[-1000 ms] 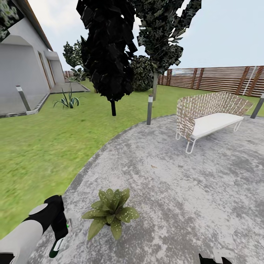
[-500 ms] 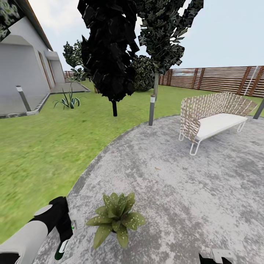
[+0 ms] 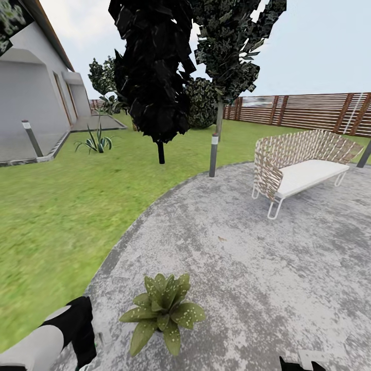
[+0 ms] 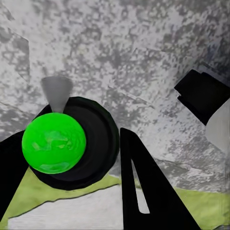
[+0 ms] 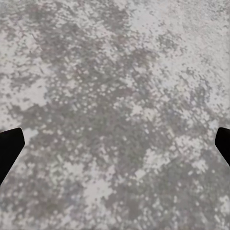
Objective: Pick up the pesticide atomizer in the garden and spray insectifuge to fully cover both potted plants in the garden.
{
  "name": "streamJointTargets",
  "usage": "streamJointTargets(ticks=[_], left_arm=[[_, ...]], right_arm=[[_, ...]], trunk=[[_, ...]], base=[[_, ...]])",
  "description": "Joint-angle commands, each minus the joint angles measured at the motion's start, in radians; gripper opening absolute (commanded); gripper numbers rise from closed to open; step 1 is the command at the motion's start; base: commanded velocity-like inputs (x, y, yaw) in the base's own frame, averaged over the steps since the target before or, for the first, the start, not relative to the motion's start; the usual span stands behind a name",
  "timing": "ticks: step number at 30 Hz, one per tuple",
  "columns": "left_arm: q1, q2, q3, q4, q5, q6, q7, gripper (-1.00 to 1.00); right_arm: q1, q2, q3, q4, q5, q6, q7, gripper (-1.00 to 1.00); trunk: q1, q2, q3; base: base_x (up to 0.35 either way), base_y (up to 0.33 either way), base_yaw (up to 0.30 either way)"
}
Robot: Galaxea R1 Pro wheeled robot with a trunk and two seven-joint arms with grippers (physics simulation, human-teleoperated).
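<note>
**Left gripper clamped on the atomizer beside one potted plant**

Your left gripper has its black fingers closed around the slim dark pesticide atomizer, whose round bright-green top faces the wrist camera above the mottled grey stone patio. In the head view your white-and-black left arm sits at the lower left, just beside the low potted plant with broad pointed green leaves standing on the patio near its edge with the green lawn. Further right, a white woven-back bench stands well apart, before the brown slatted fence. Your right gripper hangs above bare patio stone, its black fingertips spread wide apart with nothing between them.
</note>
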Motion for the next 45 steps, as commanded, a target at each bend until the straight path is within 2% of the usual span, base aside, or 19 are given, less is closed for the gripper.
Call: streamJointTargets(ticks=[1,4,7,9,11,14,20,22,28,32,36,41,43,45], left_arm=[[0.000,0.000,-0.005,0.003,0.015,0.010,0.002,-1.00],[0.000,-0.002,-0.005,0.002,0.032,0.009,0.008,-1.00],[0.000,-0.023,-0.002,-0.007,0.033,0.013,0.009,-1.00],[0.000,-0.026,-0.005,-0.006,0.033,0.010,0.009,-1.00],[0.000,-0.016,-0.005,0.000,0.033,0.007,0.009,-1.00],[0.000,0.014,-0.005,0.006,0.033,0.006,0.009,-1.00],[0.035,0.022,-0.005,0.002,0.033,0.004,0.030,-1.00],[0.039,0.018,-0.001,-0.005,0.034,0.005,0.048,-1.00],[0.040,0.009,0.000,-0.009,0.039,0.006,0.053,-1.00],[0.039,0.009,-0.005,-0.014,0.064,0.006,0.053,-1.00],[0.039,0.006,-0.005,-0.097,0.077,0.014,0.047,-1.00],[0.029,-0.022,-0.006,-0.144,0.078,0.036,0.044,-1.00],[0.026,-0.024,-0.007,-0.145,0.078,0.092,0.044,-1.00],[0.015,-0.013,-0.019,-0.141,0.065,0.083,0.056,-1.00]], right_arm=[[-0.001,0.001,-0.009,0.000,0.006,-0.005,0.008,1.00],[-0.001,0.001,-0.009,0.000,0.006,-0.005,0.008,1.00],[-0.001,0.001,-0.009,0.000,0.006,-0.005,0.008,1.00],[-0.001,0.001,-0.008,0.000,0.006,-0.004,0.008,1.00],[-0.001,0.001,-0.009,0.000,0.006,-0.004,0.008,1.00],[-0.001,0.001,-0.008,0.000,0.006,-0.004,0.008,1.00],[-0.001,0.001,-0.008,0.000,0.006,-0.004,0.008,1.00],[-0.001,0.001,-0.008,0.000,0.006,-0.005,0.008,1.00],[-0.001,0.001,-0.009,0.000,0.006,-0.004,0.008,1.00],[-0.001,0.001,-0.009,0.000,0.006,-0.005,0.007,1.00],[-0.001,0.001,-0.009,0.000,0.006,-0.005,0.008,1.00],[-0.001,0.000,-0.009,0.000,0.006,-0.006,0.008,1.00],[-0.001,-0.003,-0.009,-0.001,0.007,-0.006,0.008,1.00],[-0.012,-0.014,0.002,-0.008,0.004,-0.005,0.003,1.00]], trunk=[[0.000,0.000,-0.001],[0.000,0.000,-0.001],[0.000,0.000,-0.001],[0.000,0.000,-0.001],[0.000,0.000,-0.001],[0.000,0.000,-0.001],[0.000,0.000,-0.001],[0.000,0.000,-0.001],[0.000,0.000,-0.001],[0.000,0.000,-0.001],[0.000,0.000,-0.001],[0.000,0.000,-0.001],[0.000,0.000,-0.001],[0.000,0.000,-0.001]], base=[[0.000,0.000,0.000],[0.000,0.000,0.000],[0.000,0.000,0.000],[0.000,0.000,0.000],[0.000,0.000,0.000],[0.000,0.000,0.000],[0.000,0.000,0.000],[0.000,0.000,0.000],[-0.142,0.000,0.000],[-0.321,0.000,0.000],[-0.220,0.000,0.000],[-0.017,0.000,0.000],[-0.001,0.000,0.000],[0.000,0.000,0.000]])
